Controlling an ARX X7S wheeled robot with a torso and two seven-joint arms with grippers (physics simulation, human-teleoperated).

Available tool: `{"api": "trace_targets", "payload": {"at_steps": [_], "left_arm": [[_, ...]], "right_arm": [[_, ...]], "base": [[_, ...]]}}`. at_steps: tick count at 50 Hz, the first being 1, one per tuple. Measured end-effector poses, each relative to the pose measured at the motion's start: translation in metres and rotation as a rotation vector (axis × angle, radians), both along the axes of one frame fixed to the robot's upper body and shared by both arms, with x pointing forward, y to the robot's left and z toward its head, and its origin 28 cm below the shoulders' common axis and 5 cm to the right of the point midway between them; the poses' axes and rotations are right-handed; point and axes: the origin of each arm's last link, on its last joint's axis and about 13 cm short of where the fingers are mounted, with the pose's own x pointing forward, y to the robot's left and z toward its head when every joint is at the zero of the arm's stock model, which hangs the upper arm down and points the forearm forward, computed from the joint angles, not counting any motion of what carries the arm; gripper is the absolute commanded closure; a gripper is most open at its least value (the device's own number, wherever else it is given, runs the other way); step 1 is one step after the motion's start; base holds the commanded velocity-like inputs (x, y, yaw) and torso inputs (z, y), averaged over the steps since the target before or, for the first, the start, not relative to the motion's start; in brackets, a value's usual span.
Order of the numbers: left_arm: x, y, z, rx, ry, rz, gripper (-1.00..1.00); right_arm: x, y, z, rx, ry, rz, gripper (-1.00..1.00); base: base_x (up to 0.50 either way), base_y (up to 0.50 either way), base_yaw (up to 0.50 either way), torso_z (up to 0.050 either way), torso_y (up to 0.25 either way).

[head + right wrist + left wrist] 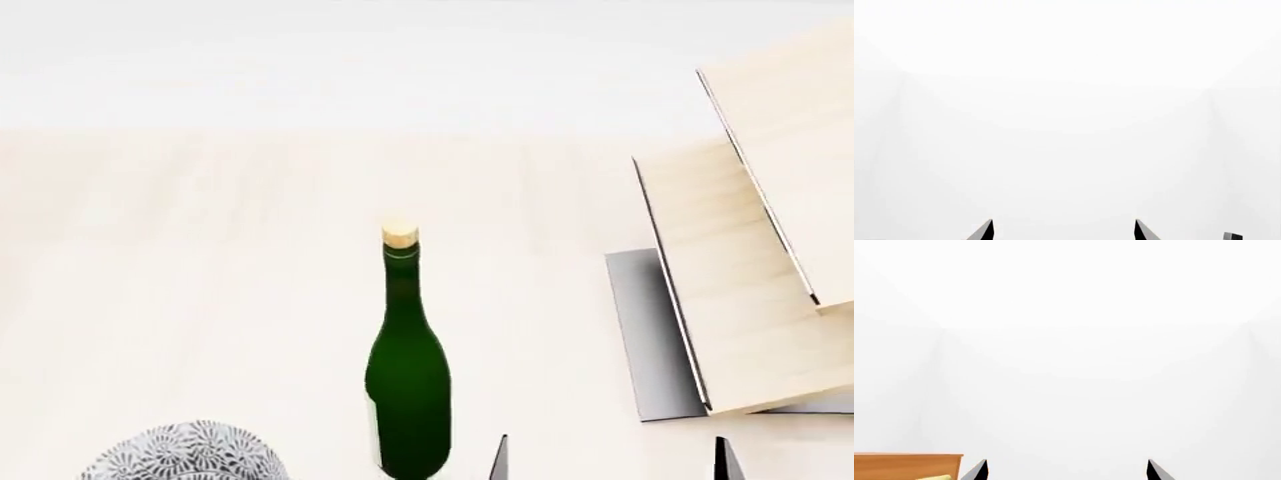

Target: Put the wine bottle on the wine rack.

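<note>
Wine bottle [407, 385] stands upright on the tabletop [200, 300], well left of the wine rack [747, 290], untouched; a patterned bowl [187, 455] sits near its base. Right gripper [614, 462] and left gripper [1067, 471] both spread wide, holding nothing.

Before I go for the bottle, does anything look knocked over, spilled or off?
Nothing stands out. The bottle stands upright on the table, corked, left of the rack. The bowl looks intact. Both grippers, left and right, are open and empty.

A simulated home dining setting with blank white walls. A pale wood table [200, 300] holds a wine bottle [407, 380], wine rack [747, 300] and patterned bowl [187, 455].
</note>
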Motion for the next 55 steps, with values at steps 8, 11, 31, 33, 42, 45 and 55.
{"api": "trace_targets", "payload": {"at_steps": [8,11,31,33,42,45,55], "left_arm": [[0.0003,-0.0001,0.0000,0.000,0.001,0.000,-1.00],[0.0004,0.0000,-0.0002,0.001,0.001,0.001,-1.00],[0.0008,-0.0002,-0.0008,0.003,0.003,0.002,-1.00],[0.0008,-0.0002,-0.0009,0.003,0.003,0.002,-1.00],[0.0009,-0.0004,-0.0010,0.003,0.003,0.001,-1.00],[0.0008,-0.0005,-0.0010,0.003,0.003,0.001,-1.00],[0.0007,-0.0005,-0.0011,0.002,0.003,0.000,-1.00]], "right_arm": [[-0.0002,0.0001,-0.0002,-0.002,0.000,0.003,-1.00],[-0.0002,0.0003,-0.0003,-0.004,0.001,0.004,-1.00],[0.0000,0.0011,-0.0010,-0.011,0.005,0.008,-1.00],[0.0000,0.0012,-0.0011,-0.012,0.006,0.009,-1.00],[-0.0003,0.0016,-0.0016,-0.014,0.006,0.012,-1.00],[-0.0004,0.0017,-0.0016,-0.014,0.006,0.013,-1.00],[-0.0005,0.0019,-0.0018,-0.015,0.006,0.013,-1.00]], "base": [[0.00,-0.23,0.00,0.000,0.000],[0.00,-0.23,0.00,0.000,0.000],[0.00,-0.23,0.00,0.000,0.000],[0.00,-0.23,0.00,0.000,0.000],[0.00,-0.23,0.00,0.000,0.000],[0.00,-0.23,0.00,0.000,0.000],[0.00,-0.21,0.00,0.000,0.000]]}}
